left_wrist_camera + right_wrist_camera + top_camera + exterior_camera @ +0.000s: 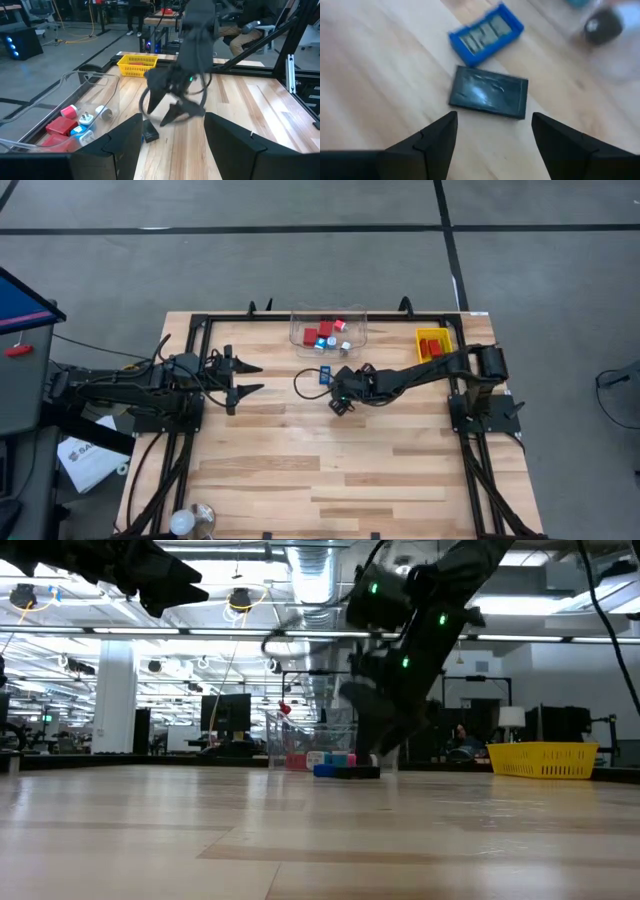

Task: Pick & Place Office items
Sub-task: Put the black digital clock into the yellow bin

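This is a robotics lab set in a large open industrial hall. A wooden-topped table (330, 470) with a black metal frame (200, 325) stands on a grey concrete floor marked with dark tape lines (452, 240). Beyond the far edge, exposed ceiling ducts (320, 570), rows of strip lights (90, 632), white columns (115, 695) and desks with monitors (228, 712) fill the room. A person sits at a far bench (250, 30).
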You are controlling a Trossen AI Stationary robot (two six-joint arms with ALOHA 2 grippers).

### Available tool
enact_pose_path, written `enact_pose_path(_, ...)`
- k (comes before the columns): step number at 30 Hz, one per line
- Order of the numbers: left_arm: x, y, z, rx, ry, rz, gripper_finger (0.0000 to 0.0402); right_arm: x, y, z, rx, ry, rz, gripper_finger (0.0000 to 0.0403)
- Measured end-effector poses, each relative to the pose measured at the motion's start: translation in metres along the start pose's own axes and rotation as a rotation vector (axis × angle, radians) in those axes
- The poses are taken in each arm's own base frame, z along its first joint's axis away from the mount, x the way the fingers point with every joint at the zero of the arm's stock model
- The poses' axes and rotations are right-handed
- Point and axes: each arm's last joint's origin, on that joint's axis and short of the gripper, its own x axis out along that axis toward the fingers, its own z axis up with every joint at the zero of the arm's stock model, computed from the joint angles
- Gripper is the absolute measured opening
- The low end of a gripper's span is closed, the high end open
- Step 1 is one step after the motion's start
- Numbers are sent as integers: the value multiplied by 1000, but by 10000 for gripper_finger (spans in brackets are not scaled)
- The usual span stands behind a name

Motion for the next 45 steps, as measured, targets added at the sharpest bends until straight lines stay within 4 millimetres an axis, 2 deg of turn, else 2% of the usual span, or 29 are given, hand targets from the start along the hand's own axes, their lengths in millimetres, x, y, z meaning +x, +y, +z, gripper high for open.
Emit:
enact_pose_path(4,0,0,0,0,1,-15,209,-28,-1,12,-94,-74,54,250)
enact_pose_path(7,0,-1,0,-2,1,-19,209,-34,-7,21,-161,-70,134,250)
enact_pose_path(9,0,-1,0,-9,1,-19,209,-30,-13,27,-186,-55,208,250)
enact_pose_path(14,0,-1,0,-19,2,-19,209,-15,-32,32,-319,19,262,250)
enact_pose_path(21,0,-1,0,-14,2,-19,209,-7,-42,36,-594,12,330,250)
enact_pose_path(29,0,-1,0,-12,1,-19,209,-6,-42,36,-795,-24,378,250)
enact_pose_path(35,0,-1,0,-16,-1,-19,209,26,-27,30,-844,-66,384,249)
enact_pose_path(37,0,-1,0,-18,0,-21,209,35,-24,25,-890,-20,353,249)
enact_pose_path(40,2,-1,-1,-14,7,-23,209,36,-19,29,-939,13,286,249)
enact_pose_path(45,4,-1,-1,-11,9,-21,209,35,-21,36,-923,14,279,249)
